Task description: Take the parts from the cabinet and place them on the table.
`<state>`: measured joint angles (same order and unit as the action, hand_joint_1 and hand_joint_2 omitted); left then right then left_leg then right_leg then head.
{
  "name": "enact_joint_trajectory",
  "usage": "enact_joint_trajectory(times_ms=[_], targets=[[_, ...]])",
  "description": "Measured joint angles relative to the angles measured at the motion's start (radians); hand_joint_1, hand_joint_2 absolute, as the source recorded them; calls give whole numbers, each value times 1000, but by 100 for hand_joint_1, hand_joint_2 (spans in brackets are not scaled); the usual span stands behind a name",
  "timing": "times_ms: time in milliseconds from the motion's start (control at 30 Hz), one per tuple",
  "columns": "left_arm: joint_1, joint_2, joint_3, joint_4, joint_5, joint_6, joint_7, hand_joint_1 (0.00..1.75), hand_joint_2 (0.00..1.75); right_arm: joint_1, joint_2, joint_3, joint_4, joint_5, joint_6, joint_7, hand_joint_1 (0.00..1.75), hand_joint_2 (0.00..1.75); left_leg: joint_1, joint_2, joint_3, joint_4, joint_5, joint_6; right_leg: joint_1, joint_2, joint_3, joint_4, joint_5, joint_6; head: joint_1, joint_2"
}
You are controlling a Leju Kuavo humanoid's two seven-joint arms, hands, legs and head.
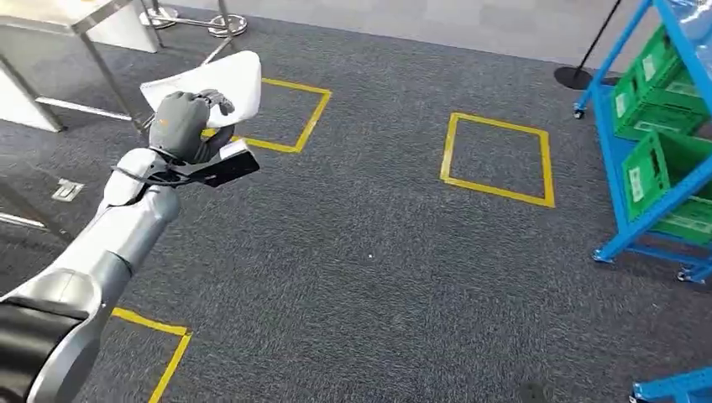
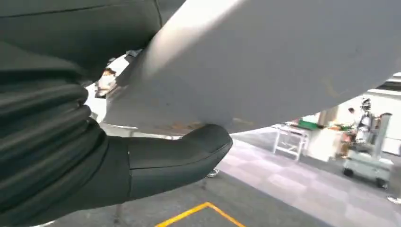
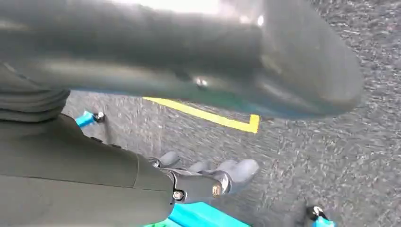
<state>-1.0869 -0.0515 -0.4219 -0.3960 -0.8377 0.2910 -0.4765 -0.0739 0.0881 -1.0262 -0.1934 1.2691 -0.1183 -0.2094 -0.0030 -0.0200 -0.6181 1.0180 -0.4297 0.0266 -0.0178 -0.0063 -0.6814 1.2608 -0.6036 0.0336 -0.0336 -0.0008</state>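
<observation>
Our left hand (image 1: 186, 124) was clamped on 1 white part (image 1: 225, 82), raised over the carpet, away from the blue cabinet (image 1: 659, 134). We judged it light, stiff and slick, best gripped at its edge. Our right hand's (image 3: 208, 177) fingers looked loosely apart, empty.

My left hand (image 1: 186, 124) holds the white part (image 1: 214, 88) raised over open grey carpet (image 1: 369, 252). Ahead-left: metal table legs (image 1: 101, 63) and round stand bases (image 1: 193, 18), close past the part. Right: blue cabinet (image 1: 651, 168) with green bins (image 1: 663, 164), well apart. My right hand (image 3: 208, 177) hangs low near a blue frame (image 3: 198, 215); carpet around it.
</observation>
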Motion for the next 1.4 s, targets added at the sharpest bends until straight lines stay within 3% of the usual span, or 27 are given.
enact_joint_trajectory(times_ms=[67, 100, 167, 200, 233, 367, 400, 433, 467, 533, 567, 600, 667, 700, 733, 867, 900, 967, 1033, 1067, 1100, 1133, 1200, 1233, 1267, 1367, 1400], targets=[[1, -20, 0, 6, -9, -13, 2, 175, 175, 1, -2, -9, 0, -7, 2, 6, 0, 0, 0, -35, 0, 3, 0, 0, 0, 3, -56, 87, -8, 3, 1, 0], [1, -29, 0, 9, -9, -16, 5, 175, 175, 0, -2, -12, 0, -11, 2, 7, 0, 0, 0, -50, 0, 6, 0, 0, 0, 4, -52, 61, 22, 3, 1, 0], [-3, -56, 0, 10, -17, -19, 18, 175, 175, -1, -6, -18, 0, -15, 0, 22, 0, 0, 2, -79, 0, 12, -3, -4, -2, 12, 9, -85, 111, 0, 1, 0], [-7, -77, 0, 10, -21, -19, 26, 175, 175, 0, -8, -22, 0, -21, -3, 29, 0, 0, 4, -97, -1, 16, -5, -8, -7, 40, 54, -181, 154, 0, 1, 0], [-11, -96, -1, 10, -21, -19, 31, 175, 175, -1, -10, -25, 0, -22, -7, 29, 0, 0, 0, -109, -6, 19, -6, -15, -10, 92, 69, -213, 134, -2, 2, 0], [-7, -118, -1, 10, -20, -22, 34, 175, 175, -2, -13, -32, 0, -9, -14, 21, 0, 0, 5, -151, -24, 10, 2, -43, -9, 61, 79, -226, 139, -21, 3, 0], [-4, -117, -1, 12, -20, -20, 34, 175, 175, -2, -13, -32, 0, -6, -13, 22, 0, 0, 5, -131, -24, 20, -5, -46, -15, 44, 80, -232, 142, -27, 5, 0], [-4, -118, -1, 13, -20, -18, 35, 175, 175, -1, -18, -34, 0, -11, -10, 26, 0, 0, -4, -59, -40, 55, -31, -48, -13, 38, 82, -235, 142, -38, -2, 0], [-3, -127, -1, 14, -23, -18, 35, 175, 175, 4, -18, -36, 0, -16, -6, 36, 0, 0, -3, -19, -74, 122, -70, -52, -9, 25, 82, -235, 141, -41, -11, 0], [4, -143, -1, 16, -38, -18, 48, 175, 175, 11, -23, -43, 0, -26, 3, 58, 0, 0, 1, 8, -150, 276, -136, -55, -6, -5, 83, -234, 138, -45, -10, 0], [9, -149, -1, 16, -43, -18, 56, 175, 175, 11, -24, -45, 0, -30, 3, 63, 0, 0, 2, 10, -175, 325, -144, -57, -5, -23, 83, -234, 137, -46, -10, 0], [12, -158, -1, 16, -47, -19, 61, 175, 175, 10, -25, -46, -1, -32, 3, 63, 0, 0, 3, 12, -174, 323, -131, -57, -5, -36, 84, -233, 135, -45, -10, 0], [13, -176, -1, 13, -59, -29, 71, 175, 175, 6, -25, -49, -1, -33, 3, 64, 0, 0, 3, 26, -98, 181, -48, -54, -5, -67, 92, -231, 127, -41, -10, 0], [13, -183, -1, 9, -61, -33, 72, 175, 175, 5, -24, -50, -1, -33, 3, 66, 0, 0, 1, 46, -50, 98, -12, -48, -5, -80, 99, -231, 123, -38, -10, 0], [12, -196, -1, 6, -61, -37, 72, 175, 175, 5, -24, -51, -1, -33, 3, 69, 0, 0, -9, 102, -16, 30, -13, -42, -1, -93, 105, -230, 117, -31, -10, 0], [29, -219, -2, 7, -71, -38, 66, 175, 175, -1, -24, -60, -1, -40, -2, 81, 0, 0, -15, 59, -10, 18, -13, -17, 6, -139, 118, -234, 111, -13, -7, 0], [34, -224, -2, 6, -71, -38, 63, 175, 175, -3, -24, -61, -1, -41, -2, 83, 0, 0, -2, 47, -3, 8, -7, -8, 1, -124, 114, -230, 101, -3, -6, 0], [36, -240, -2, 7, -76, -38, 64, 175, 175, 1, -25, -64, -1, -42, -1, 86, 0, 0, 1, 24, -4, 7, -5, 0, -5, -19, 76, -137, 48, 4, -3, 0], [46, -258, -3, 8, -86, -38, 66, 175, 175, 6, -31, -68, -1, -40, 6, 94, 0, 0, 2, -4, -4, 8, -6, 3, -4, 0, -2, 16, -14, 10, 3, 0], [54, -262, -3, 7, -85, -40, 66, 175, 175, 6, -31, -68, -1, -38, 10, 96, 0, 0, 2, -19, -4, 9, -6, 3, -4, 1, -37, 74, -26, 10, 4, 0], [60, -263, -3, 7, -82, -49, 66, 175, 175, 6, -32, -68, -1, -34, 10, 95, 0, 0, 2, -32, -4, 11, -6, 3, -4, 1, -48, 79, -10, 9, 4, 0], [64, -263, -3, 7, -82, -55, 69, 175, 175, 6, -32, -68, -1, -32, 10, 94, 0, 0, 3, -44, -4, 13, -6, 2, -5, 1, -36, 42, 24, 9, 5, 0], [65, -263, -3, 7, -83, -58, 72, 175, 175, 7, -33, -68, -1, -23, 10, 94, 0, 0, 6, -72, -4, 18, -8, -4, -11, 19, 43, -131, 117, 9, 5, 0], [65, -263, -3, 6, -86, -58, 72, 175, 175, 7, -34, -68, -1, -14, 11, 93, 0, 0, 8, -86, -6, 22, -10, -12, -19, 70, 80, -211, 125, 12, 6, 0], [64, -262, -3, 6, -86, -58, 71, 175, 175, 7, -33, -68, -1, -10, 12, 92, 0, 0, 4, -100, -13, 28, -11, -21, -15, 85, 91, -222, 117, 10, 7, 0], [70, -251, -2, 6, -85, -60, 64, 175, 175, 3, -33, -68, -1, -4, 11, 92, 0, 0, 8, -133, -17, 12, 4, -45, -9, 48, 91, -220, 122, -11, 7, 0], [71, -247, -2, 6, -85, -60, 64, 175, 175, 3, -32, -68, -1, -4, 11, 92, 0, 0, 8, -134, -26, 14, 3, -49, -18, 35, 93, -227, 127, -19, 8, 0]])
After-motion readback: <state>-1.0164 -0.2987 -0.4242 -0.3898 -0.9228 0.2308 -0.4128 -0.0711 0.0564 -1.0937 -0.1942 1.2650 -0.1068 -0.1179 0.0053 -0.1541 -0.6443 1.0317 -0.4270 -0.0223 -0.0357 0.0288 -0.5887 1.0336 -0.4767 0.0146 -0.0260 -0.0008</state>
